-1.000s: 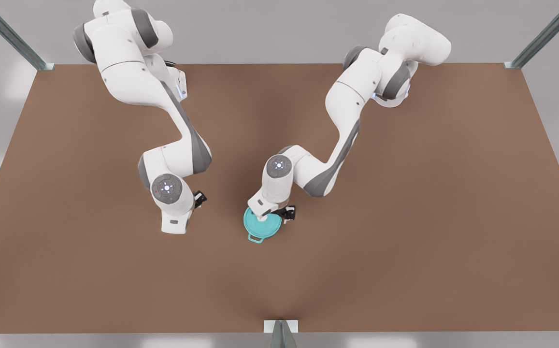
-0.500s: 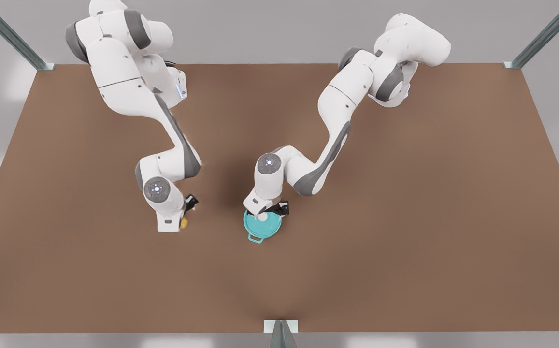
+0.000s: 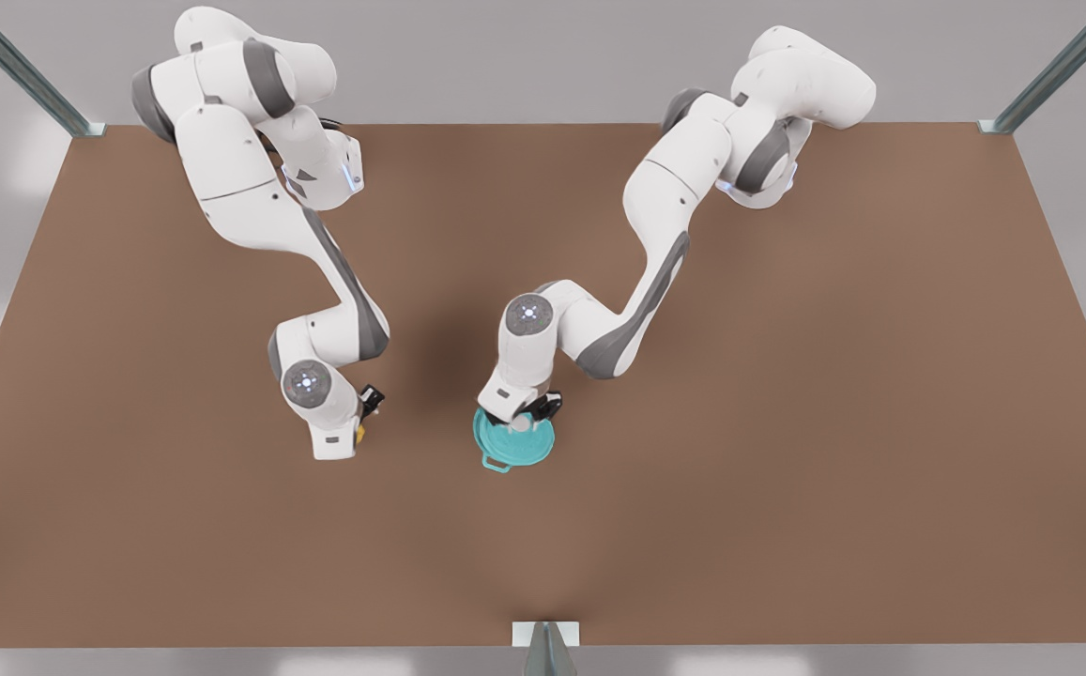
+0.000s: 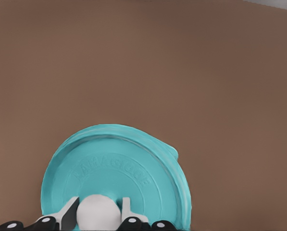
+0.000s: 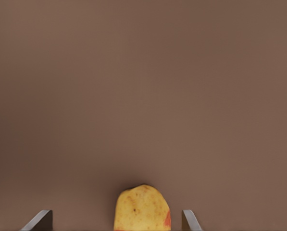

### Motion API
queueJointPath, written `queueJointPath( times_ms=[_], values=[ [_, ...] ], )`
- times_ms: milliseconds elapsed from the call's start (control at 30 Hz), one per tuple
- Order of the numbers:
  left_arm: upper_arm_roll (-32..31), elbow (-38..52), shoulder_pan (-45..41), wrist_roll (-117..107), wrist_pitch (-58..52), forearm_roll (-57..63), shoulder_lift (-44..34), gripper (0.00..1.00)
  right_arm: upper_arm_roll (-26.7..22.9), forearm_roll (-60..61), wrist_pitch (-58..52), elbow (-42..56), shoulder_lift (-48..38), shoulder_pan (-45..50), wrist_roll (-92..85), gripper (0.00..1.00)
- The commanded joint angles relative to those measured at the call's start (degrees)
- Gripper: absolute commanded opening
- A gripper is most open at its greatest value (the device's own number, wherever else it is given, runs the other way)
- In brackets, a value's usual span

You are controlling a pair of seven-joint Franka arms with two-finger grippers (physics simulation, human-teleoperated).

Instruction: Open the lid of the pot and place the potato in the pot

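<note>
Potato (image 5: 142, 208) first: we see the yellow-orange lump with a reddish spot lying on the brown table (image 3: 787, 422), between the two fingers of the right gripper (image 5: 117, 222), which stand wide apart on either side of it without touching it. In the front view a sliver of the potato (image 3: 359, 434) peeks out beside that gripper, toward the front view's left, well apart from the pot. That right arm reaches down from its base at the far edge, elbow bent, wrist pointing straight at the table.

Near the table's middle we find the teal pot (image 3: 505, 460), one loop handle showing, with the pot lid (image 4: 114, 178) on it, sitting slightly askew. The left gripper (image 4: 99, 216) has its fingers closed against the lid's white knob (image 4: 99, 211), one on each side. Its arm folds down from the far right of the front view, forearm angled low, hand upright over the lid
</note>
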Motion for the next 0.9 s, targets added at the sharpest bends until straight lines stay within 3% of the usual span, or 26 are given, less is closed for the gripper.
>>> queueJointPath(
  times_ms=[0,167,267,300,333,433,467,500,633,667,700,733,767,800,867],
  values=[
    [-0.12,0.08,0.92,-2.95,-2.59,-1.78,-0.95,0.46,0.03,0.11,1.08,0.03,0.17,0.00,-5.36,1.00],
    [-0.47,0.17,9.09,9.09,-13.23,-5.11,-4.82,0.47,0.03,0.02,1.17,0.03,0.26,0.00,-5.27,1.00],
    [1.55,-0.01,20.26,19.89,-7.87,-4.50,-2.19,0.47,0.03,0.02,1.25,0.12,0.70,0.00,-5.27,1.00],
    [4.28,-0.01,20.17,23.15,-6.72,-2.31,-0.96,0.47,0.03,0.02,2.04,0.03,0.79,0.00,-5.27,1.00],
    [4.28,-0.01,20.08,23.24,-5.41,4.02,0.97,0.47,0.03,0.02,2.22,0.12,1.40,0.00,-5.27,1.00],
    [4.89,-0.19,19.99,23.24,-1.71,7.79,3.70,0.48,0.03,0.02,2.22,0.03,1.66,0.09,-5.27,1.00],
    [4.72,-0.19,19.82,23.33,-1.80,8.42,3.97,0.57,0.03,0.02,2.22,-0.14,1.49,0.09,-5.36,1.00],
    [4.54,-0.10,19.91,26.83,-2.24,8.16,3.70,1.00,0.03,0.02,2.22,-1.20,0.79,0.00,-5.45,1.00],
    [4.28,-0.01,20.52,28.34,-2.59,6.66,3.18,1.00,0.03,0.11,2.22,-2.43,0.08,-0.35,-6.24,1.00],
    [4.10,-0.01,24.81,39.01,-12.39,-9.27,-0.68,1.00,0.03,0.11,2.31,-2.52,0.08,-0.35,-6.24,1.00],
    [4.71,-0.10,31.50,59.79,-30.77,-21.90,-6.83,1.00,0.03,0.11,2.31,-2.52,0.08,-0.35,-6.24,1.00],
    [6.29,-0.97,33.35,59.01,-46.78,-21.29,-14.39,1.00,-0.06,0.11,2.31,-2.52,0.08,-0.44,-6.76,1.00],
    [6.74,-11.58,32.13,59.10,-42.61,-16.90,-25.89,1.00,-0.15,0.11,2.31,-2.43,0.08,-0.53,-7.11,1.00],
    [6.74,-34.58,30.45,59.10,-24.87,-16.10,-41.70,1.00,-0.24,0.02,2.40,-2.43,0.08,-0.79,-7.12,1.00],
    [6.65,-40.70,27.65,58.93,-20.08,-12.60,-43.67,1.00,-0.15,0.11,3.19,-2.43,0.34,-0.70,-7.12,1.00]
  ],
)
